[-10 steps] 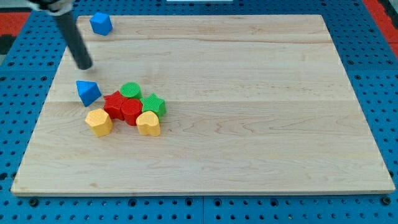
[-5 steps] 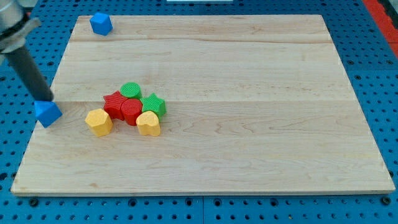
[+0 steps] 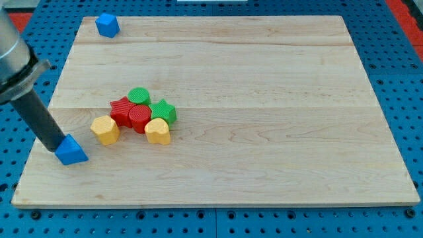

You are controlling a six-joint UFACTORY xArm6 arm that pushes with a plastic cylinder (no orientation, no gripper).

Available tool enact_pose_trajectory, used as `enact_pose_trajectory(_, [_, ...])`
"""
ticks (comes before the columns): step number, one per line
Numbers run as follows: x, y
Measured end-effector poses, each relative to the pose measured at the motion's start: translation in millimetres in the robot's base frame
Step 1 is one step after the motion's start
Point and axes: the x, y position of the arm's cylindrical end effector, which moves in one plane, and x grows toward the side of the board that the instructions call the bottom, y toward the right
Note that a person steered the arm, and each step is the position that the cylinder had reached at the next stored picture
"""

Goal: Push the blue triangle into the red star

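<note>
The blue triangle (image 3: 71,151) lies near the board's left edge, toward the view's bottom left. My tip (image 3: 52,148) touches its left side. The red star (image 3: 121,109) sits in a cluster up and to the right of the triangle, apart from it. The cluster also holds a red round block (image 3: 139,118), a green round block (image 3: 139,96), a green star (image 3: 162,111), a yellow hexagon-like block (image 3: 105,129) and a yellow heart-like block (image 3: 157,131). The yellow hexagon lies between the triangle and the red star.
A second blue block (image 3: 106,25) sits at the board's top left corner. The wooden board (image 3: 264,99) rests on a blue pegboard surface. The board's left edge runs close by the tip.
The blue triangle was pushed from beside the red star to the left edge, then down and right. My tip moved down with it along the left edge.
</note>
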Motion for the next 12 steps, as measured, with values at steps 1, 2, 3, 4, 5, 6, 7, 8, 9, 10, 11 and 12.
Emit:
enact_pose_trajectory(1, [13,6])
enact_pose_trajectory(2, [29,10])
enact_pose_trajectory(3, [38,18])
enact_pose_trajectory(4, [46,26])
enact_pose_trajectory(5, [49,36])
enact_pose_trajectory(6, [49,57])
enact_pose_trajectory(7, [48,83])
enact_pose_trajectory(8, [47,99])
enact_pose_trajectory(9, [32,98])
enact_pose_trajectory(10, [25,98])
enact_pose_trajectory(11, [18,88])
enact_pose_trajectory(12, [30,63])
